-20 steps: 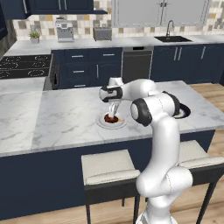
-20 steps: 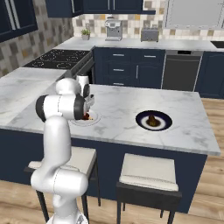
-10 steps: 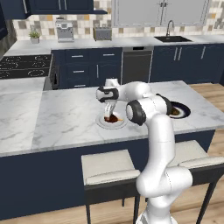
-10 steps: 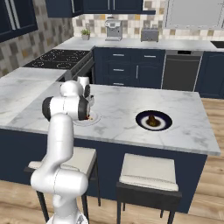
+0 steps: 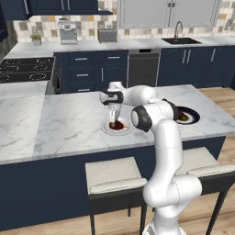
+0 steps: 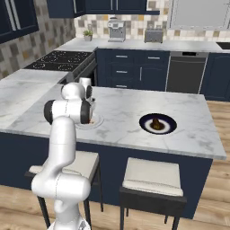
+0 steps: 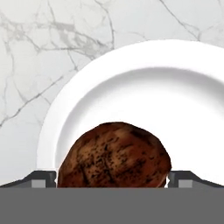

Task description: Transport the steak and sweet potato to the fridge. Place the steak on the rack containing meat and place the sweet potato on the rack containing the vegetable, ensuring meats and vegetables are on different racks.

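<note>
Fingertips of the gripper [image 7: 112,180] stand wide on either side of the steak [image 7: 114,155], which lies on a white plate [image 7: 183,100] on the marble island [image 5: 69,124]. Beyond the plate, a dark dish [image 6: 168,128] holds the sweet potato [image 6: 156,123]. Off-centre closing could skid the steak off the plate.

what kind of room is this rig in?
A simulated home kitchen: marble island with stools, a stove, a sink and navy cabinets. The pincer hangs over the steak on a white plate.

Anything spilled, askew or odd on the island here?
Nothing stands out. The steak sits on its white plate between the open pincer tips; the sweet potato rests on its dark plate.
</note>
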